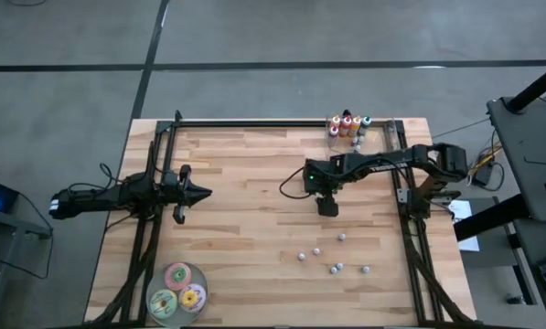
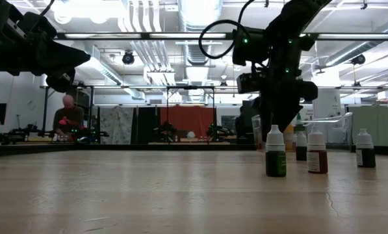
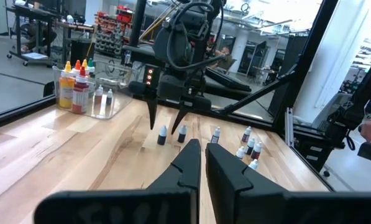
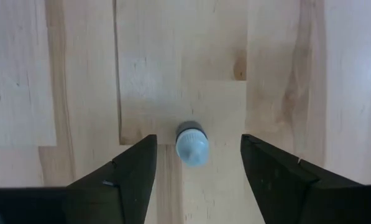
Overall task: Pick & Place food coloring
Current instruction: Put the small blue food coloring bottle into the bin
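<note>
Several tiny food coloring bottles with pale caps stand upright on the wooden table [image 1: 254, 183], right of the middle toward the near edge [image 1: 335, 269]. One dark-bodied bottle [image 4: 191, 148] [image 2: 275, 153] stands on its base right under my right gripper [image 4: 197, 140] [image 1: 327, 206]. That gripper points down, open, one finger on either side of the bottle and apart from it. In the left wrist view the fingertips [image 3: 153, 118] hang above this bottle [image 3: 162, 135]. My left gripper [image 3: 202, 163] [image 1: 196, 194] waits level at the table's left, shut and with nothing in it.
A clear tub [image 1: 347, 128] [image 3: 79, 93] with red, orange and yellow bottles stands at the far edge. Pink, green and yellow discs [image 1: 177, 292] lie at the near left corner. Other small bottles [image 2: 317, 153] stand close to the right gripper. Dark frame rails [image 1: 402, 183] run along both sides.
</note>
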Motion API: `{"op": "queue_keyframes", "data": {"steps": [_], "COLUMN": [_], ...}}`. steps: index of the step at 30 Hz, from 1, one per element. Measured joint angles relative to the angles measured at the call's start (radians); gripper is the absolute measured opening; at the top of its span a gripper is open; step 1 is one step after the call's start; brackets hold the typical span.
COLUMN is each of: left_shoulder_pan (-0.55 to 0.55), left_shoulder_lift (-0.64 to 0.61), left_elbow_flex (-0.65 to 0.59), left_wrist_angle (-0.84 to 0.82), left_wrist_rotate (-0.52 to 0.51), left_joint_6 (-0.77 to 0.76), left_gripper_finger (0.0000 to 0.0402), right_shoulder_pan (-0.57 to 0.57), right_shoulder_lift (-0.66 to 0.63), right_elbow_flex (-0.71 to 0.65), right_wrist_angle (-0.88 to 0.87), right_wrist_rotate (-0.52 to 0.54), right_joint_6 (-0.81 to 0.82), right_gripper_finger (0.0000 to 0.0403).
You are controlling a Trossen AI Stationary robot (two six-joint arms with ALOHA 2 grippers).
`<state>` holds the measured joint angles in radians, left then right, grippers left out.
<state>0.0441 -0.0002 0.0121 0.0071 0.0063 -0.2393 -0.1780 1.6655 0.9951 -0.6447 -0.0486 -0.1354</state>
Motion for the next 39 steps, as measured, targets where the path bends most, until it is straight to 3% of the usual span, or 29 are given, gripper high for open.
{"op": "queue_keyframes", "data": {"steps": [30,39], "left_shoulder_pan": [0.0,0.0], "left_shoulder_lift": [0.0,0.0], "left_elbow_flex": [0.0,0.0], "left_wrist_angle": [0.0,0.0], "left_wrist_rotate": [0.0,0.0], "left_joint_6": [0.0,0.0], "left_gripper_finger": [0.0,0.0], "right_shoulder_pan": [-0.004,-0.004], "right_shoulder_lift": [0.001,0.001], "right_elbow_flex": [-0.001,-0.001], "right_wrist_angle": [0.001,0.0], "right_wrist_rotate": [-0.035,-0.038], "right_joint_6": [0.004,0.002], "right_gripper_finger": [0.0063,0.0053]}}
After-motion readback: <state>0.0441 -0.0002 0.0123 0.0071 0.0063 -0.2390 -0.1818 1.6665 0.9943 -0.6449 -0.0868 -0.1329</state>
